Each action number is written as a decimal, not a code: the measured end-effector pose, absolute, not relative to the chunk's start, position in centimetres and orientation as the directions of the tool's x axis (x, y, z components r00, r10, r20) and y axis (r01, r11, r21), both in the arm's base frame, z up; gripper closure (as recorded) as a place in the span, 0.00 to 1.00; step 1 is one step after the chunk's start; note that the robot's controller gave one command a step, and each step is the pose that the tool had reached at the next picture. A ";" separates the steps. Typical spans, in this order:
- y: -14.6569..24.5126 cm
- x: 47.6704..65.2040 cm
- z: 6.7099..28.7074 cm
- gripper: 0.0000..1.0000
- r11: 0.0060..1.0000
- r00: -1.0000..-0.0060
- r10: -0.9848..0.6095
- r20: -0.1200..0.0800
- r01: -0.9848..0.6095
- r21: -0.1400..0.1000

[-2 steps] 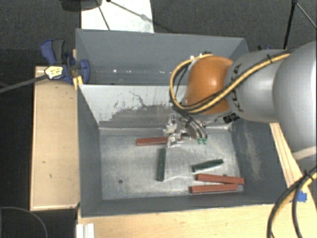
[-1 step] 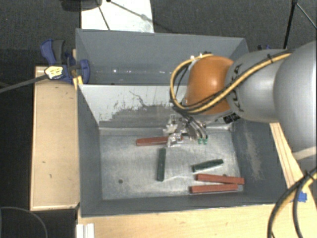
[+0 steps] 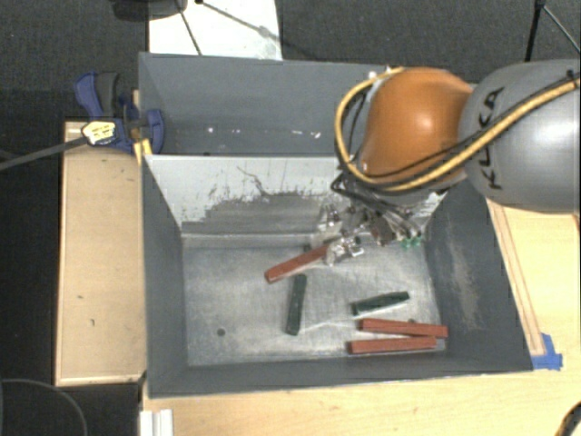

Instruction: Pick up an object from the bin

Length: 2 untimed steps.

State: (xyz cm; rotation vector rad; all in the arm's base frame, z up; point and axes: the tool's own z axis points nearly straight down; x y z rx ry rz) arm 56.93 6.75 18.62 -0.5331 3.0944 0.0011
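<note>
Nearest the camera, at the front right of the grey metal bin (image 3: 227,339), two red-brown bars lie almost side by side and close to touching: the front red-brown bar (image 3: 392,345) runs roughly parallel to the bin's front wall, and the second red-brown bar (image 3: 404,328) sits just behind it, angled slightly so that its right end reaches further right. Just beyond them lies a short dark bar (image 3: 380,303), apart from both and tipped a little upward to the right. Left of that, near the middle of the floor, a dark green bar (image 3: 294,304) lies nearly end-on to the camera, its far end leaning slightly right. Further back, just beside the far end of the green bar, is the task's thing, a tilted red-brown bar (image 3: 295,265): its left end points down toward the floor's centre and its right end rises into the gripper (image 3: 338,248). The fingers are closed on that right end, so the bar sits clamped between them; whether its left end touches the floor cannot be told. Behind the gripper rises the bin's scratched back wall (image 3: 245,193). Above and to the right, the orange cover (image 3: 408,125) on the wrist looms over the bin's far right corner, ringed by yellow-and-black cables (image 3: 436,166), and the grey arm (image 3: 536,143) stretches off to the right.
</note>
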 end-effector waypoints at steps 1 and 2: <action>6.8 56.9 18.6 1.00 0.943 -0.943 -0.333 -0.002 -0.333 0.001; 6.0 56.9 26.5 1.00 0.951 -0.951 -0.310 -0.003 -0.310 0.000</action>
